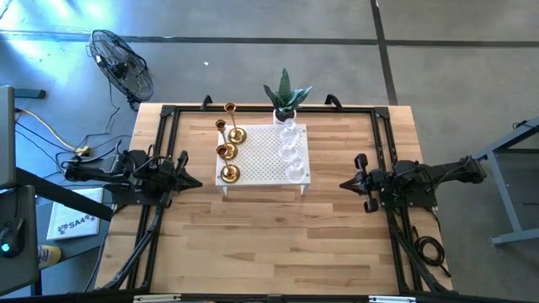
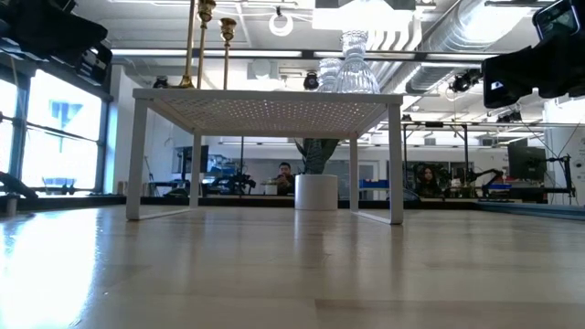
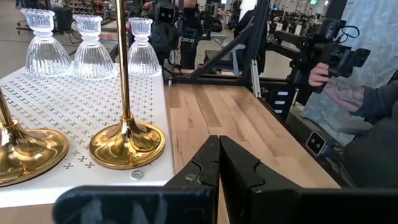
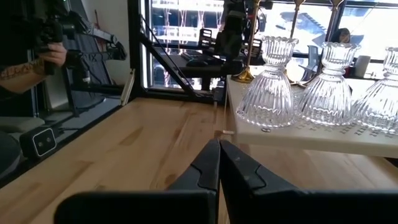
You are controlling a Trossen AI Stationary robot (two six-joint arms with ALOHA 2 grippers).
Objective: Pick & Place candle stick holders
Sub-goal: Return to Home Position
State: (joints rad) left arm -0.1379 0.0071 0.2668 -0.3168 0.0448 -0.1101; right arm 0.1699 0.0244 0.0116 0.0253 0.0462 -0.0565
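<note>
Left gripper (image 1: pixel 197 181), right gripper (image 1: pixel 344 183) pinched closed, well apart from shelf (image 1: pixel 261 156); gold holders (image 1: pixel 228 174), glass holders (image 1: pixel 294 156) seemingly line its edges.

My desk (image 1: pixel 278 244) is a light wooden top. One white perforated shelf (image 1: pixel 263 156) stands on four legs at its far centre. Along the shelf's left edge, three gold candle stick holders (image 1: pixel 229 174) form a near-to-far row. Along its right edge, three clear glass holders (image 1: pixel 293 153) form a matching row. A potted plant (image 1: pixel 285 103) stands directly on the desk, just beyond the shelf's far edge.
</note>
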